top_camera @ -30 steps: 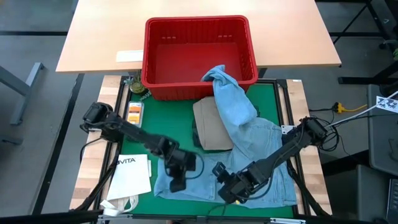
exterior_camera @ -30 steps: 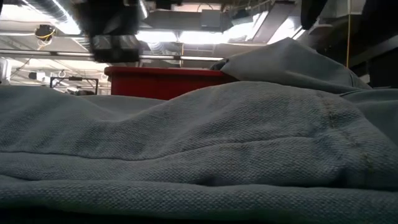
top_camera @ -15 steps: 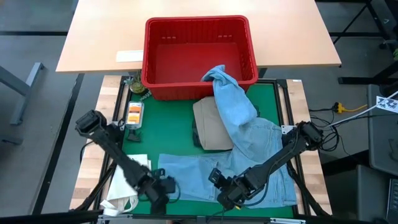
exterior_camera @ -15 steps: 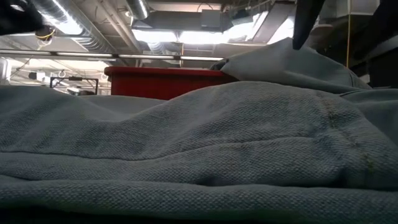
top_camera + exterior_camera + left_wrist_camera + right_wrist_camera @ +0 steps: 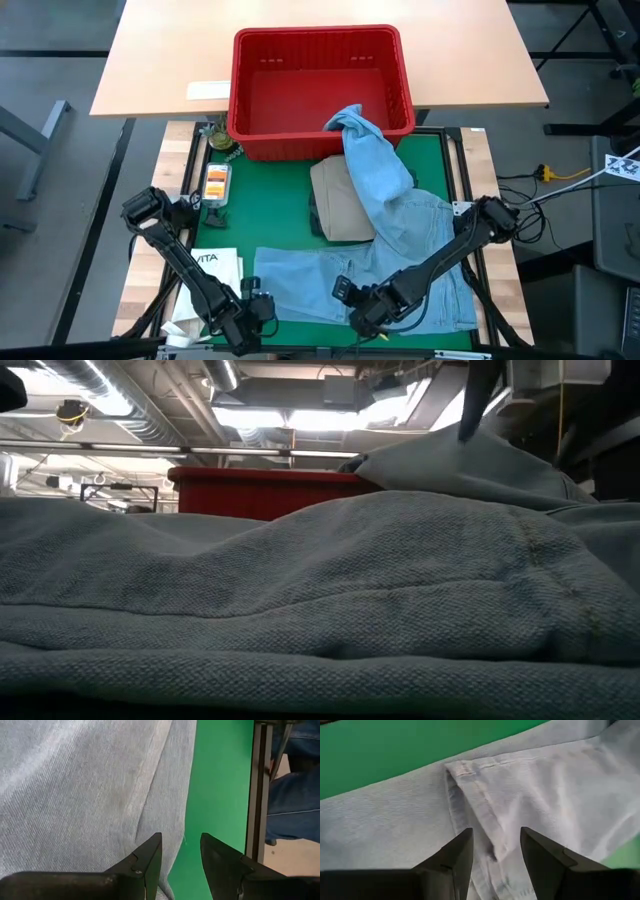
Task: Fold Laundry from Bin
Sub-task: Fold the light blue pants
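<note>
The left end effector (image 5: 252, 308) has swung back to the jeans' (image 5: 400, 225) near edge, fingers parted and seemingly empty, like the right end effector (image 5: 352, 305) over the hem, so a fresh grasp looks next

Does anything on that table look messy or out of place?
Yes. The jeans are sprawled unfolded across the green mat, with one leg draped up over the rim of the red bin and lying over a tan garment.
</note>
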Controlling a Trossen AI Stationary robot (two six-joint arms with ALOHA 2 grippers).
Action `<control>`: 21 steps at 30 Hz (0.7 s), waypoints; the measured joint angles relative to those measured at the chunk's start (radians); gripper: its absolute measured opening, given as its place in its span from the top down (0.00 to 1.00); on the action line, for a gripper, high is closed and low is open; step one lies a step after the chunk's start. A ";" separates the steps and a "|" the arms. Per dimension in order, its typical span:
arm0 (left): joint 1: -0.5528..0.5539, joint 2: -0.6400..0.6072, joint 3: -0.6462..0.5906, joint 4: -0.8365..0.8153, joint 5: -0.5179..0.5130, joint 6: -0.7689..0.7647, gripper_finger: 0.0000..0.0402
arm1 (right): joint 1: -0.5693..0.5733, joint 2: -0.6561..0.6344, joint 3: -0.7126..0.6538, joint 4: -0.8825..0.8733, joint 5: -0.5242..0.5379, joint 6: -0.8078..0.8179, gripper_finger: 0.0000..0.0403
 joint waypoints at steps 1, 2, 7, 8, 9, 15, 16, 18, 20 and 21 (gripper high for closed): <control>0.000 0.000 0.000 0.000 -0.006 0.000 0.68 | 0.000 0.007 0.000 0.001 -0.004 -0.002 0.59; 0.000 0.000 0.000 0.000 -0.013 0.000 0.68 | 0.000 0.016 0.000 0.000 -0.016 -0.002 0.59; 0.002 0.000 0.000 0.003 -0.021 -0.021 0.68 | 0.001 0.021 0.000 -0.056 -0.043 0.218 0.59; 0.002 0.000 0.000 0.004 -0.021 -0.023 0.68 | 0.000 0.020 0.000 -0.072 -0.043 0.280 0.59; 0.002 0.000 0.000 0.004 -0.021 -0.022 0.68 | 0.000 0.020 0.000 -0.086 -0.049 0.341 0.59; 0.002 0.000 0.000 0.007 -0.055 -0.026 0.68 | 0.000 0.020 0.000 -0.067 -0.175 0.659 0.59; 0.002 0.000 0.000 0.010 -0.057 -0.026 0.68 | 0.000 0.020 0.000 -0.060 -0.177 0.706 0.59; 0.002 0.000 0.000 0.013 -0.057 -0.027 0.68 | 0.001 0.019 0.000 -0.051 -0.175 0.795 0.59; 0.002 0.000 0.000 0.014 -0.057 -0.027 0.68 | 0.001 0.019 -0.001 -0.038 -0.174 0.884 0.59; 0.002 0.000 0.000 0.015 -0.057 -0.026 0.68 | 0.001 0.024 0.000 -0.026 -0.174 0.921 0.59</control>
